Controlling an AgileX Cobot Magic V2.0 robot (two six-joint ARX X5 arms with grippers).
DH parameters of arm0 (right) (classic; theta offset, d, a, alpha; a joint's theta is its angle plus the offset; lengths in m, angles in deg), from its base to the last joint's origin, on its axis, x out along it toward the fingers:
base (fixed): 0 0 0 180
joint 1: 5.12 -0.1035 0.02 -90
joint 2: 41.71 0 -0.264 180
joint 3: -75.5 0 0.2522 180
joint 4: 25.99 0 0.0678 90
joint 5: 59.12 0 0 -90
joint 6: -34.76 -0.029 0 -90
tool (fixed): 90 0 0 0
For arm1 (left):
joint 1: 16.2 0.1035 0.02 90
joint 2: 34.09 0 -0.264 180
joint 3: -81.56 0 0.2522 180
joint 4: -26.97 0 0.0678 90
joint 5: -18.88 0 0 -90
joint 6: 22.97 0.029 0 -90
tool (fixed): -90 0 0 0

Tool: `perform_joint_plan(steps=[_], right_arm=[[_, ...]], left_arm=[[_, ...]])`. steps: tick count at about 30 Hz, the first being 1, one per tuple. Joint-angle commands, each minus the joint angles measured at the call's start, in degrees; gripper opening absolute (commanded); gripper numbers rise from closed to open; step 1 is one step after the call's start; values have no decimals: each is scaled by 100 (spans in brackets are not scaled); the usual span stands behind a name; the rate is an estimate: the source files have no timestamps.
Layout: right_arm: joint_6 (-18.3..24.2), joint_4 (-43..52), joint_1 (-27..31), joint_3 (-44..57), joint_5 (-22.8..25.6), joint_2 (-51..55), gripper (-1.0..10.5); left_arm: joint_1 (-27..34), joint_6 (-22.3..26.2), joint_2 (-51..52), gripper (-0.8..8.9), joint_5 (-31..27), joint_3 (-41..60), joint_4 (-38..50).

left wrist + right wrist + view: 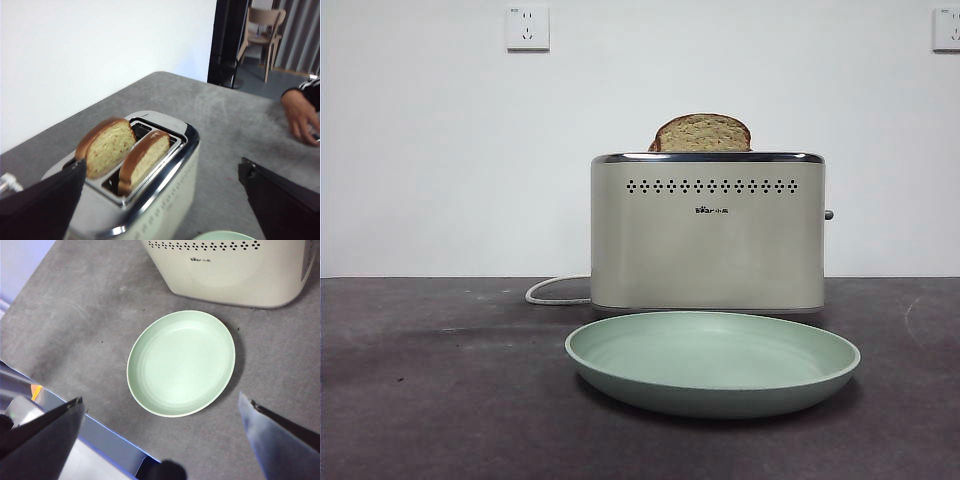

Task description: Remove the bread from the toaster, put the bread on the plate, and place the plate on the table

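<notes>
Left gripper (160, 200): jaws wide, empty, above the toaster (150, 200) in the left wrist view; nearer arm to the bread (107, 152), frame centre-left, slice upright in its slot.
Right gripper (160, 435): jaws wide, empty, over the plate (181, 363), frame centre.
Front view: bread (702, 133) tops toaster (708, 235); plate (712, 362) on table (440, 400) before it.

The toaster (708, 235) looks smooth satin cream with a glossy chrome rim. The plate (712, 362) is smooth, matt mint. The surface (440, 400) is matt, scuffed grey.
</notes>
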Motion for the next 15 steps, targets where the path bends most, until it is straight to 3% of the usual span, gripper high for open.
perform_joint_plan(steps=[1, 8, 15], right_arm=[[50, 11, -11, -20, -7, -20, 662], [48, 11, -11, -20, -7, -28, 662], [48, 11, -11, -20, -7, -31, 661]], left_arm=[[-153, 382, -570, 628, -116, -195, 170], [-398, 719, -1799, 627, -269, -710, 619], [-520, 737, -2476, 626, -437, -761, 1250]])
